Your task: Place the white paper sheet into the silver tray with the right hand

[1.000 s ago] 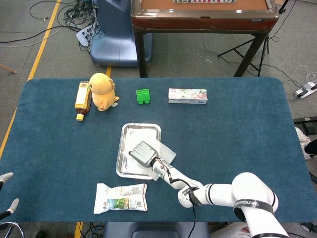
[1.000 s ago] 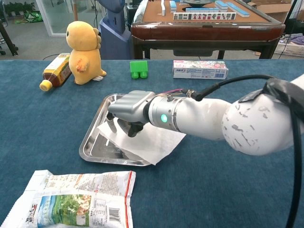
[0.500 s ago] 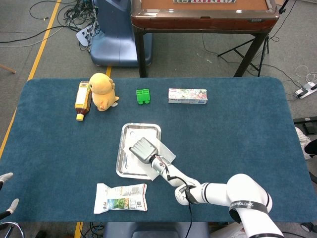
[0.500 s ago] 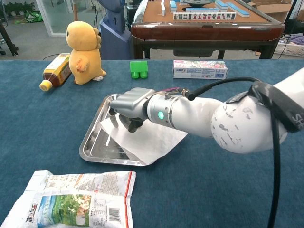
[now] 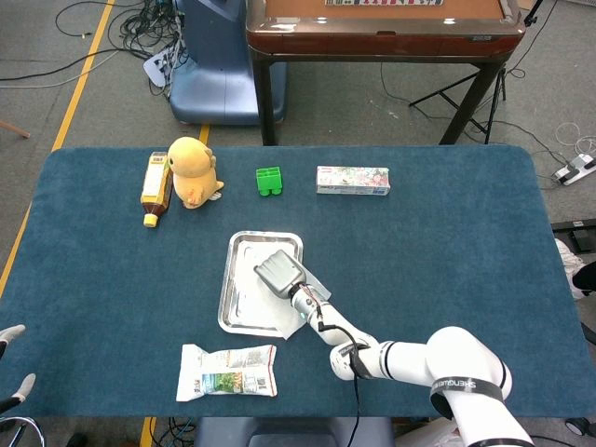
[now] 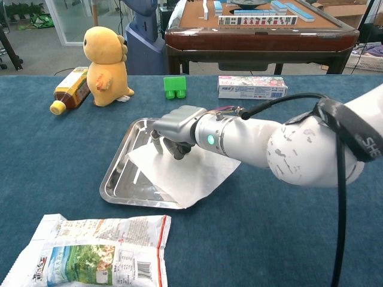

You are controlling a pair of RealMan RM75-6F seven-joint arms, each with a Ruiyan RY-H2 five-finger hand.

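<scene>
- My right hand (image 6: 175, 133) sits mid-frame in the chest view, over the tray (image 6: 119, 165), fingers pointing down at the paper (image 6: 185, 173).
- Fingers look curled in close together; whether they pinch the sheet or only press on it I cannot tell, since the hand's back hides the tips in the head view.
- The paper lies mostly in the tray, but its right and near corners drape over the rim onto the blue tablecloth (image 6: 287, 227).
- In the head view that overhang shows at the tray's lower right, beside my wrist.
- Handling, as I judge it: thin, light and floppy. It will fold or slide sooner than hold shape, and the polished metal under it should let it slip easily.
- I'd work near the sheet's middle, where the hand already is, and drag it toward the tray's upper left corner so the loose corners follow over the rim.
- Risk I see: pressing hard could crumple it or push the light tray along.
- Left hand (image 5: 11, 335) only peeks in at the far lower left of the head view; its fingers I cannot read.
- Snack bag (image 6: 90, 248) lies near the tray's front edge, not touching.
</scene>
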